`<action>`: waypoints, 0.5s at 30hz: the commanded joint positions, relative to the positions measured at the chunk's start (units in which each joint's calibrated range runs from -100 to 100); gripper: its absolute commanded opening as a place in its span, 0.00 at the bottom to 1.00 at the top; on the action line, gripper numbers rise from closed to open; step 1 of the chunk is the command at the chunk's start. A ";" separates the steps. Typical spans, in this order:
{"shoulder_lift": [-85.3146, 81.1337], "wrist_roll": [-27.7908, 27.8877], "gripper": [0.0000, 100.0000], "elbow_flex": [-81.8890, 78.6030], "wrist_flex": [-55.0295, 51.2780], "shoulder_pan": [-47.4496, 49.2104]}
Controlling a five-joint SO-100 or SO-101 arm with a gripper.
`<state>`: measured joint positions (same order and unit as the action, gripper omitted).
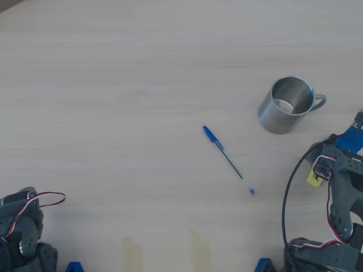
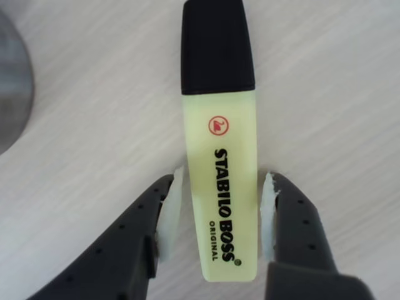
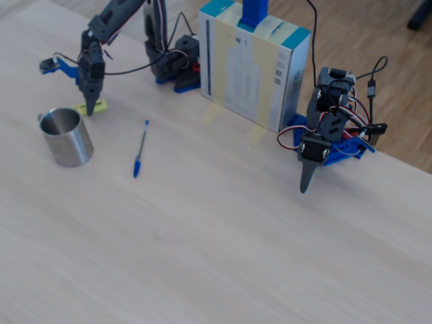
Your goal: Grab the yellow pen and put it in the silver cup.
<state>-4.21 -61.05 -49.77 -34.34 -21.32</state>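
In the wrist view the gripper (image 2: pixel 219 215) points down at the tabletop with its two dark fingers (image 2: pixel 134 244) spread to either side of the yellow pen (image 2: pixel 222 181). The white pads on the fingers sit just beside the pen's pale yellow body, one on each side, with a thin gap visible between pad and pen on both sides, so the fingers straddle the pen without pinching it. The pen lies flat on the light wooden table (image 2: pixel 337 94), its black cap pointing to the top of this view and its printed body running down between the fingers.

The silver cup (image 2: pixel 12 94) shows as a grey curved blur at the left edge of the wrist view, close to the pen but apart from it.

In the overhead view the cup (image 1: pixel 286 105) stands upright towards the right, its handle to the right and its inside bare. Only a small yellow corner of the pen (image 1: pixel 313 179) shows below and right of the cup, under the dark arm (image 1: pixel 340 192).

A thin blue ballpoint pen (image 1: pixel 227 158) lies diagonally on the table left of the cup, well apart from it.

In the fixed view the gripper (image 3: pixel 90 108) comes down at the far left, its tip at the pen (image 3: pixel 94 107), just behind the cup (image 3: pixel 65 137). A second arm (image 3: pixel 324 135) rests folded at the right, beside a white and blue box (image 3: pixel 253 64).
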 commanded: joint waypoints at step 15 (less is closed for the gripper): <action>-0.86 0.30 0.04 0.93 0.92 0.29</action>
<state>-4.21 -61.05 -49.77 -34.01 -21.66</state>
